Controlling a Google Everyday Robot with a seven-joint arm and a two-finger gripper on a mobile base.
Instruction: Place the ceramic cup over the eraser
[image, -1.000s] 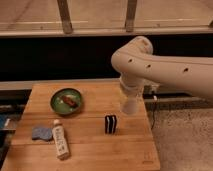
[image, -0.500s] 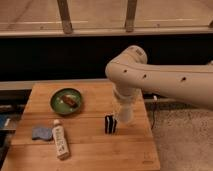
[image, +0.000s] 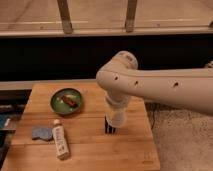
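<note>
Since the earlier view, the robot's arm has swung left and come down, so its wrist now hangs over the eraser (image: 109, 129) rather than beside it. The gripper (image: 115, 111), at the lower end of the pale arm near the middle of the wooden table (image: 85, 155), is clenched on the ceramic cup (image: 117, 119). The cup sits just above and partly in front of the small black striped block, and only the eraser's lower left part shows. Whether the cup's rim already touches it cannot be told. If the cup's mouth is off-centre, its rim could catch the eraser's top and topple the upright block, or the cup could settle tilted on it. Letting go too high could send the cup rolling toward the table's right edge. A green plate (image: 66, 101), a white bottle (image: 60, 142) and a blue-grey cloth (image: 42, 133) lie well apart on the left.
</note>
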